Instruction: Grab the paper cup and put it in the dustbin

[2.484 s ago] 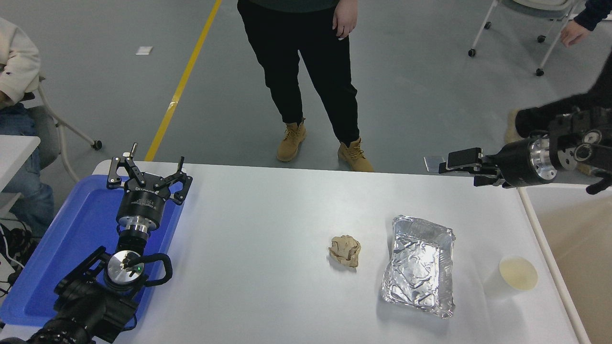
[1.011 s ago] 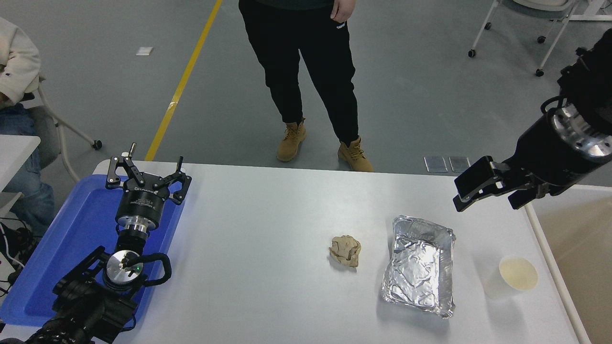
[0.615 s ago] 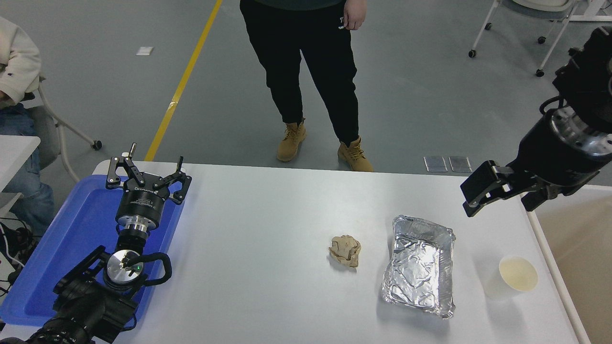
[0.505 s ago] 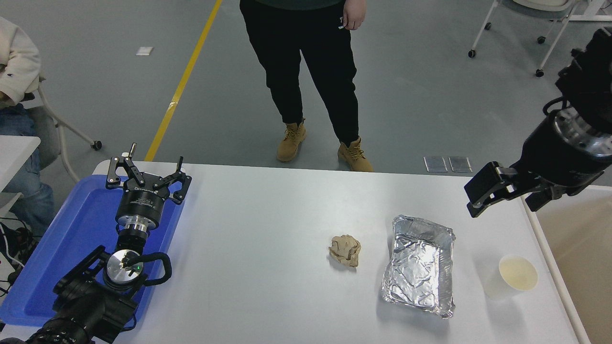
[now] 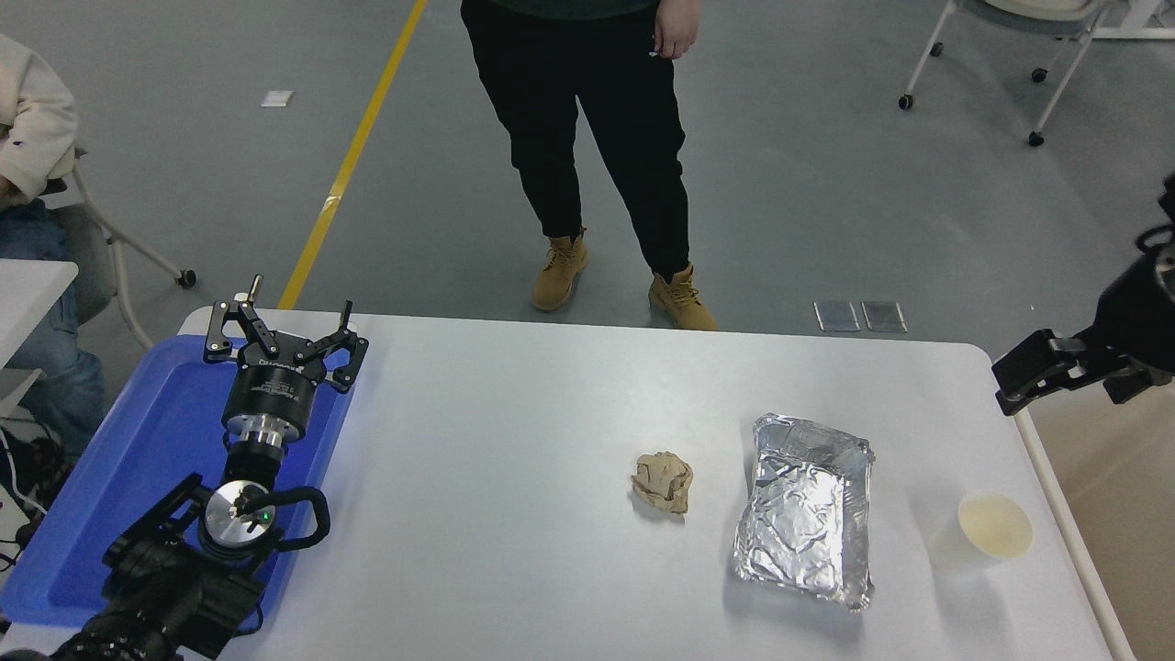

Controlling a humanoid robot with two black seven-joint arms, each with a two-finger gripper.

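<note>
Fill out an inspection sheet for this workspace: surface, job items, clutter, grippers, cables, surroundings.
Surface: white table, no spills seen.
Job items: paper cup upright near right edge, untouched; dustbin just beyond that edge.
Clutter: foil tray; crumpled paper ball; blue tray at left.
Grippers: left gripper open over the blue tray; right gripper open, above the dustbin's far corner.
Cables: some at the left edge.
Surroundings: person standing behind the table.
</note>
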